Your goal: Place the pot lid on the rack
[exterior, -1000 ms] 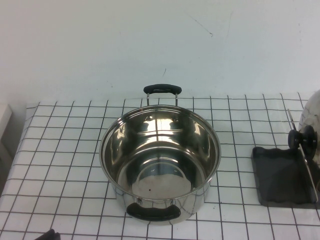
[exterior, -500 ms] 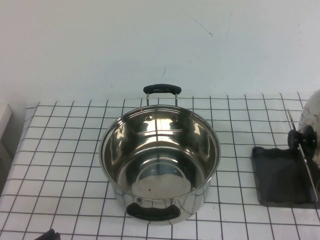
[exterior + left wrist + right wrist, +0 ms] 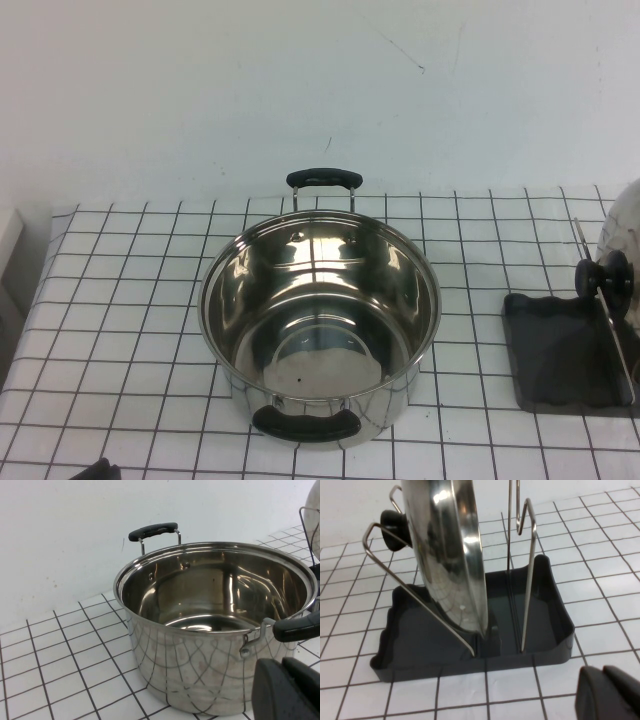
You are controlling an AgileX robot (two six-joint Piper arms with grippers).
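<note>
The pot lid [image 3: 626, 228] stands on edge in the rack [image 3: 562, 352] at the table's far right, its black knob [image 3: 604, 275] facing the pot. In the right wrist view the lid [image 3: 445, 545] leans between the wire uprights [image 3: 527, 570] with its rim in the dark tray [image 3: 547, 625]. My right gripper [image 3: 602, 672] is shut and empty, a short way in front of the tray, out of the high view. My left gripper [image 3: 284, 666] is shut and empty beside the pot's near handle; its tip shows at the high view's lower left [image 3: 100, 468].
A deep steel pot [image 3: 320, 310] with two black handles stands open mid-table; it also fills the left wrist view [image 3: 200, 645]. A white wall runs behind the checked tablecloth [image 3: 130, 300]. The lid's edge and rack wire [image 3: 306, 525] show beyond the pot.
</note>
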